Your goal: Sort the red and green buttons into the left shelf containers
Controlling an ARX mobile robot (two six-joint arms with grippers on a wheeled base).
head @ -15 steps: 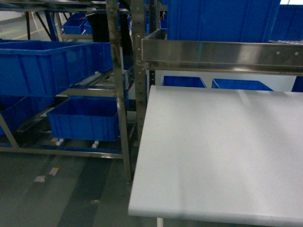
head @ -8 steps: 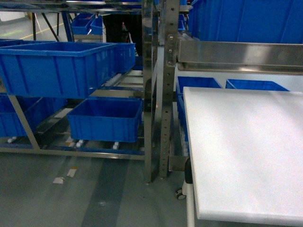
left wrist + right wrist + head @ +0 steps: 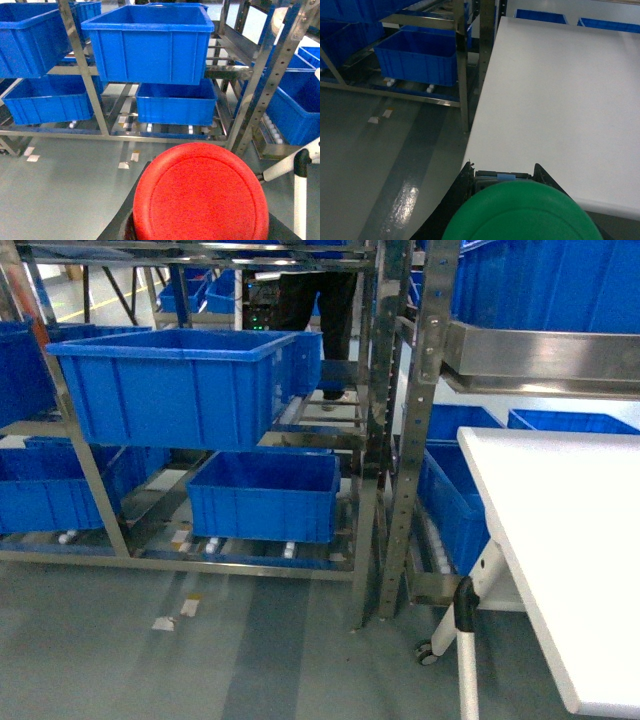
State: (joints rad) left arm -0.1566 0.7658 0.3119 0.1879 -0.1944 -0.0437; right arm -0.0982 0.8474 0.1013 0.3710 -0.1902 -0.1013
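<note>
Left of the white tabletop [image 3: 560, 540], facing the steel shelf rack [image 3: 385, 440]: upper blue bin [image 3: 170, 390] on the mid shelf, lower blue bin [image 3: 265, 498] beneath it, more bins further left. Red button [image 3: 200, 192] filling the bottom of the left wrist view, clamped by the left fingers, dark finger edges just visible either side of the cap. Green button [image 3: 522, 212] likewise gripped in the right fingers, hanging over the tabletop's near edge. Neither button over a bin yet; both well short of the rack.

Risks, judged from here: releasing early drops a button on the floor; steel upright beside the upper bin could catch an arm on approach; caps blocking both wrist views, so bin rim alignment hard to confirm; colours swapped if bin assignment is unclear.
</note>
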